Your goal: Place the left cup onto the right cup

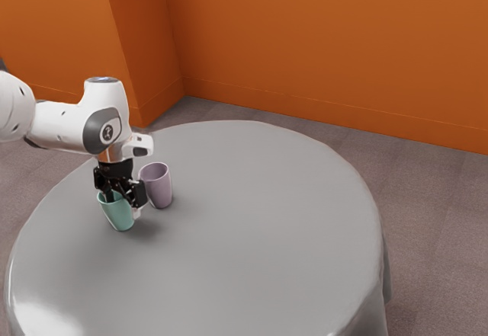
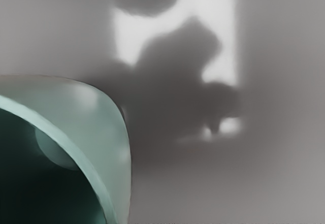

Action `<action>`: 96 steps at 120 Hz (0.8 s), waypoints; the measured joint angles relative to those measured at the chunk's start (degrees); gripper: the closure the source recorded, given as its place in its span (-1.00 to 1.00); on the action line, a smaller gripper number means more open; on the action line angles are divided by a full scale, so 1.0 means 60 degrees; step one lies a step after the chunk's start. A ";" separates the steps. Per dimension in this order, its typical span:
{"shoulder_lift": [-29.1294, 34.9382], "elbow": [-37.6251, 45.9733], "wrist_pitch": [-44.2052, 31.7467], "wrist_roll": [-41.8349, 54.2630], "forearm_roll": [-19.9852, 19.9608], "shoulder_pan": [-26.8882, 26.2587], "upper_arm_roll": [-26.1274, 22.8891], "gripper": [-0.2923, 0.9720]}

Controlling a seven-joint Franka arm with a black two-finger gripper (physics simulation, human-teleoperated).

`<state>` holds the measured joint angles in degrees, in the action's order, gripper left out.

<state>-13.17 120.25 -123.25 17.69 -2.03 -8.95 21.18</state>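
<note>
A green cup sits at the exterior view's left part of the round grey table, slightly tilted, with a shadow under it. My black gripper comes down onto its rim and is still open, its fingers on either side of the rim's wall. Just to the exterior view's right of the green cup, a lilac cup stands upright, close to it. In the wrist view the green cup looms right under my hand, with the table and my hand's shadow behind it.
The table's cloth hangs over a rounded edge. Orange walls stand well behind the table, above a grey carpet floor.
</note>
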 joint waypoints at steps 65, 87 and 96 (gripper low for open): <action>-0.0242 0.0017 -0.0513 0.0052 -0.0002 0.0002 0.0000 -0.04; -0.0243 0.0015 -0.0554 0.0055 -0.0004 -0.0001 0.0000 0.41; -0.0243 0.0015 -0.0558 0.0053 -0.0002 -0.0003 0.0000 0.51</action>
<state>-14.62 120.34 -126.60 18.01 -2.04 -8.97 21.18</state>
